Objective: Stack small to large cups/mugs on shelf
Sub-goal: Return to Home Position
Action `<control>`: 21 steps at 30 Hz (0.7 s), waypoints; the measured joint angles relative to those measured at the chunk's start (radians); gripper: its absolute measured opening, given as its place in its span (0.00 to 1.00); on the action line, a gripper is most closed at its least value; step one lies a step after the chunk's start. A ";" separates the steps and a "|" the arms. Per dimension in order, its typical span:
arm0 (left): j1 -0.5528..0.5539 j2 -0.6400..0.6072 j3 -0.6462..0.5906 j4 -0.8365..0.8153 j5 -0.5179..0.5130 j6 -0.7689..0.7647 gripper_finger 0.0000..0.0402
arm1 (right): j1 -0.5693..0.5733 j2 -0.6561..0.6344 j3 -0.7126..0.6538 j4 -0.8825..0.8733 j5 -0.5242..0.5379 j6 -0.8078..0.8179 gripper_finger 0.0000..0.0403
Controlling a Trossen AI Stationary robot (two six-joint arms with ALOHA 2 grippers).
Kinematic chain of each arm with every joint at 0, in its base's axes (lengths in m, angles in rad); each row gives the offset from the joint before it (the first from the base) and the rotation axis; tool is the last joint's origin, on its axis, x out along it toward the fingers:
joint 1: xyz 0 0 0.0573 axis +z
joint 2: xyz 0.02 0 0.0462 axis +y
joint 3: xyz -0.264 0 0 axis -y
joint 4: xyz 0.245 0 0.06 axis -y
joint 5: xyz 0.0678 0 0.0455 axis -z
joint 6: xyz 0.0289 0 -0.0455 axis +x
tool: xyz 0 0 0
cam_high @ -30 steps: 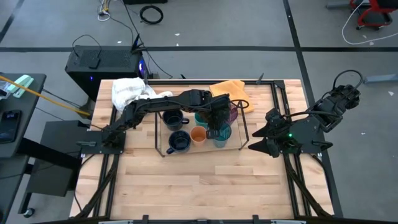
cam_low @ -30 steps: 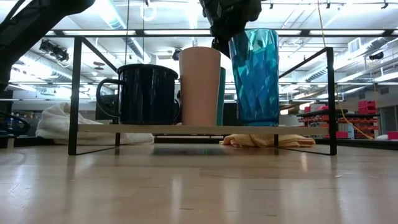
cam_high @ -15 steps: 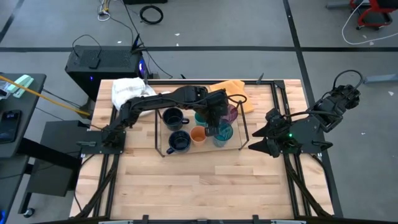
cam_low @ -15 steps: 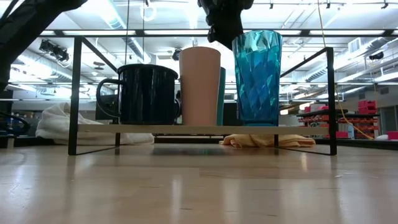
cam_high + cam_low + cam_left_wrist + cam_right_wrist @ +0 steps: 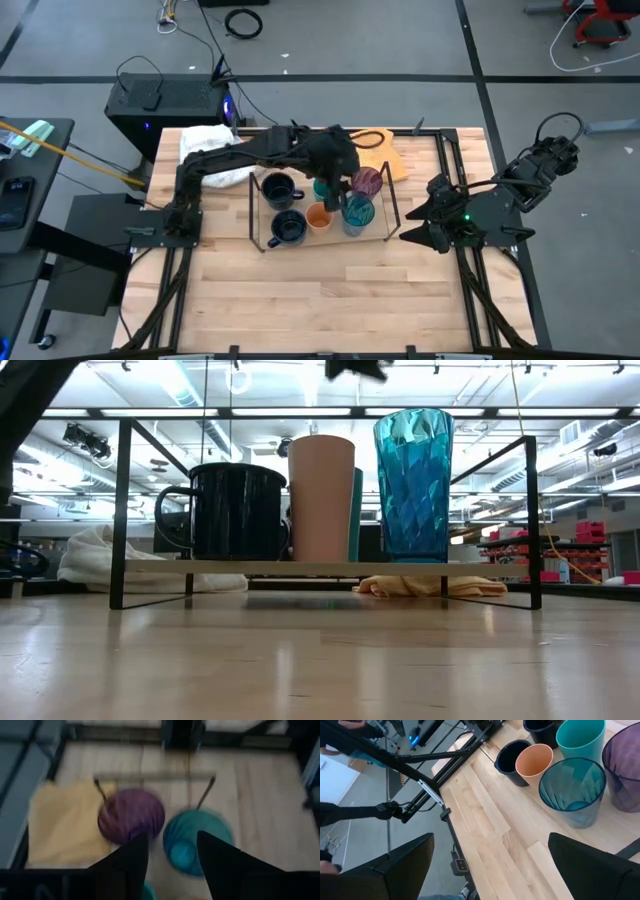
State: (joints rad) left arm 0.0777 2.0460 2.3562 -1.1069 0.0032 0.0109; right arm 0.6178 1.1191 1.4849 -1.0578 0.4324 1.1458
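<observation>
The shelf (image 5: 270,240) holds two navy mugs (image 5: 277,187) (image 5: 288,227), an orange cup (image 5: 319,216), a teal cup (image 5: 580,737), a purple tumbler (image 5: 368,182) and a patterned teal tumbler (image 5: 357,212), all upright on their bases. My left gripper (image 5: 336,188) is open and empty, high above the two tumblers; its wrist view looks down on the purple tumbler (image 5: 131,816) and the patterned one (image 5: 197,840). Only its tip (image 5: 355,368) shows in the low view. My right gripper (image 5: 416,212) waits open and empty just right of the shelf.
A yellow cloth (image 5: 370,143) lies behind the shelf and a white cloth (image 5: 210,148) at the far left. The shelf's black wire rails (image 5: 528,510) stand at both ends. Bare wood (image 5: 330,290) lies in front of the shelf.
My left gripper has come off the patterned teal tumbler's rim, risen, and drawn back toward the table's far edge. The tumbler shifted slightly toward the right rail, then stayed standing upright on the shelf.
</observation>
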 joint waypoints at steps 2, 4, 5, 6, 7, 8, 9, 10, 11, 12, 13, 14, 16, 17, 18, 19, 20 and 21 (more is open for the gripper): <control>-0.011 -0.029 0.000 0.043 0.000 0.000 0.44 | 0.000 0.000 0.000 0.000 0.002 -0.003 0.99; -0.024 -0.064 0.000 0.112 0.000 -0.001 0.44 | 0.000 0.000 0.000 0.003 0.005 -0.006 0.99; -0.033 -0.077 0.000 0.131 0.000 -0.001 0.44 | 0.000 0.000 0.000 0.005 0.006 -0.011 0.99; -0.041 -0.096 0.000 0.164 0.000 -0.003 0.44 | 0.000 0.000 0.000 0.016 0.009 -0.017 0.99; -0.049 -0.111 0.000 0.187 -0.001 -0.005 0.43 | 0.000 0.000 0.000 0.031 0.010 -0.023 0.99; -0.059 -0.124 0.001 0.212 -0.005 -0.007 0.43 | 0.000 0.000 0.001 0.037 0.010 -0.029 0.99; -0.066 -0.144 0.000 0.235 -0.008 -0.011 0.43 | 0.000 0.000 0.004 0.043 0.010 -0.038 0.99; -0.075 -0.160 -0.001 0.236 -0.014 -0.014 0.42 | 0.000 0.001 0.009 0.054 0.010 -0.046 0.99; -0.084 -0.173 0.001 0.260 -0.028 -0.016 0.42 | 0.000 0.001 0.013 0.065 0.015 -0.053 0.99; -0.093 -0.192 0.001 0.279 -0.043 -0.015 0.41 | 0.000 0.000 0.016 0.080 0.018 -0.065 0.99; -0.101 -0.205 0.000 0.270 -0.057 -0.010 0.41 | 0.000 0.000 0.020 0.094 0.020 -0.081 0.99; -0.108 -0.219 0.001 0.282 -0.070 -0.005 0.41 | 0.000 0.000 0.025 0.107 0.021 -0.097 0.99; -0.125 -0.245 0.000 0.281 -0.101 -0.003 0.40 | 0.000 0.000 0.034 0.144 0.024 -0.132 0.99; -0.132 -0.259 0.000 0.285 -0.111 -0.003 0.40 | 0.000 -0.001 0.036 0.166 0.026 -0.154 0.99; -0.140 -0.270 0.000 0.284 -0.114 -0.003 0.40 | 0.000 -0.001 0.036 0.192 0.032 -0.175 0.99; -0.148 -0.280 0.000 0.286 -0.115 -0.003 0.40 | 0.000 0.000 0.036 0.213 0.035 -0.197 0.99; -0.155 -0.290 0.000 0.289 -0.116 -0.002 0.40 | 0.000 0.000 0.036 0.235 0.039 -0.224 0.98; -0.162 -0.299 0.000 0.287 -0.116 -0.002 0.40 | 0.000 0.000 0.036 0.263 0.046 -0.251 0.97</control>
State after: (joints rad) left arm -0.0846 1.7465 2.3562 -0.8204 -0.1123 0.0090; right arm 0.6174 1.1191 1.5208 -0.7948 0.4779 0.8952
